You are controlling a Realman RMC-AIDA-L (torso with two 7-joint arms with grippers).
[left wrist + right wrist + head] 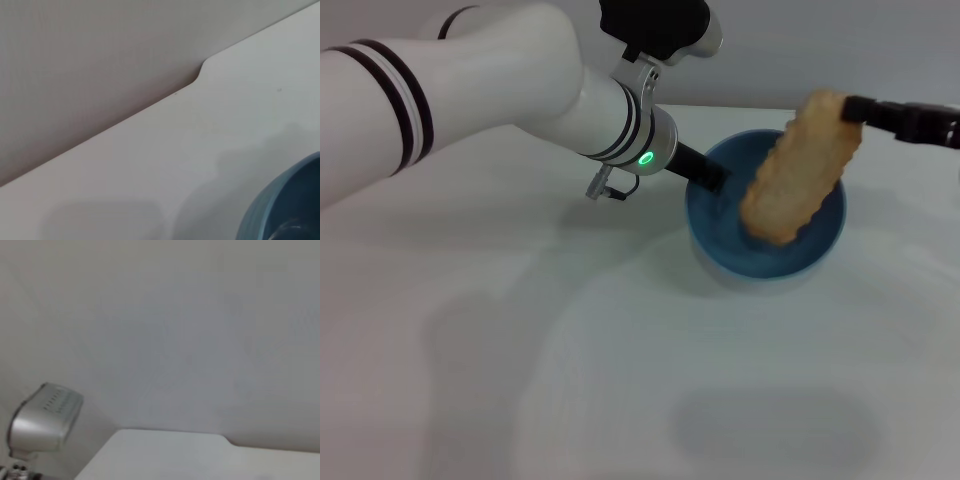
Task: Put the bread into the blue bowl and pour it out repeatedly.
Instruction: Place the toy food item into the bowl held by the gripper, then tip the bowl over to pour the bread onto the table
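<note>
Bread (798,172) is being held clamped at its top end by the right gripper (855,110), hanging over the blue bowl (720,265) for dropping in, while the bowl's 9 o'clock rim is being gripped by the left gripper (712,178) for steadying.

One bread (798,170), one blue bowl (767,255), two arms.

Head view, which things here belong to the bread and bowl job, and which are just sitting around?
Part of the job:
bread, held at its top end by the right gripper over the bowl
blue bowl, left gripper at its rim

Just there:
white table
grey wall beyond the table edge
</note>
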